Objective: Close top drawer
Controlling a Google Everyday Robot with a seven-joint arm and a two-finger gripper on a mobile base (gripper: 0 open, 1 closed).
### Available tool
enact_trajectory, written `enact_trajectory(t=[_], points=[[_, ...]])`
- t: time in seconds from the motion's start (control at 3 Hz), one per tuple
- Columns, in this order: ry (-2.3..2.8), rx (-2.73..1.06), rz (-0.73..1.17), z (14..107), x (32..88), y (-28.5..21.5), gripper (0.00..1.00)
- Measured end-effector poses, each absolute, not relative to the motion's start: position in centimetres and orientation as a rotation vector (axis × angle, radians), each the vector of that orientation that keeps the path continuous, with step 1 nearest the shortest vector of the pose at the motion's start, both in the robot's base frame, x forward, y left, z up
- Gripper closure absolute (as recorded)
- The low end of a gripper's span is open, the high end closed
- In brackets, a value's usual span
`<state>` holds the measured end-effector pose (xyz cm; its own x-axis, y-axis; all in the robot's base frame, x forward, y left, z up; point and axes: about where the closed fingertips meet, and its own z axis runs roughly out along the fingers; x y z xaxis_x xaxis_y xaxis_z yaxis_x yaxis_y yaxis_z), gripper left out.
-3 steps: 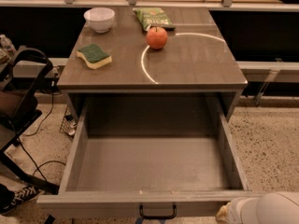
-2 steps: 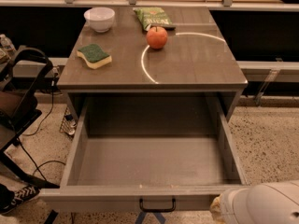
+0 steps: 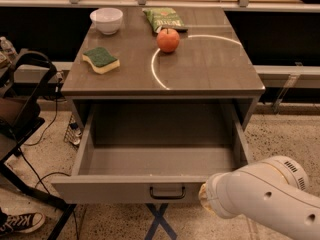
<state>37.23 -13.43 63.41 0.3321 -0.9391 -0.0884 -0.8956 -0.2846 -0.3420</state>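
The grey-brown square wooden table [image 3: 210, 69] fills the middle of the scene, with a thin white arc marked across its right half; below its top, the top drawer [image 3: 110, 189], a deep plain grey box, stands pulled well out toward the near side, its front panel the nearest part; the white rounded robot arm [image 3: 265, 199] enters from the near right corner and reaches left toward the right part of that front panel; the gripper [image 3: 204, 199] sits at the arm's left end, right up against the drawer front just right of the handle, mostly hidden by the arm, so whether it is open or closed cannot be told; on the far side of the tabletop lies a green snack bag [image 3: 163, 19]; at the far left corner stands a white round bowl [image 3: 106, 20]; nearer on the left lies a green-topped yellow sponge [image 3: 101, 59]; a red-orange apple [image 3: 168, 40] stands just near of the bag; the small black handle [image 3: 167, 192] sits mid-front on the drawer.
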Motion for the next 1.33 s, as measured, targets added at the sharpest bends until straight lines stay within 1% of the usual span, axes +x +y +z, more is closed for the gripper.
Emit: enact_trajectory(t=[0.33,0.67,1.0,1.33], points=[[1.629,-2.274,-0.194,63.3,37.7,-13.2,1.0],[1.633,-2.255,-0.201,63.2,39.5,-12.9,1.0],[1.633,-2.255,-0.201,63.2,39.5,-12.9,1.0],[1.612,-2.275,-0.211,62.5,42.7,-12.7,1.0]])
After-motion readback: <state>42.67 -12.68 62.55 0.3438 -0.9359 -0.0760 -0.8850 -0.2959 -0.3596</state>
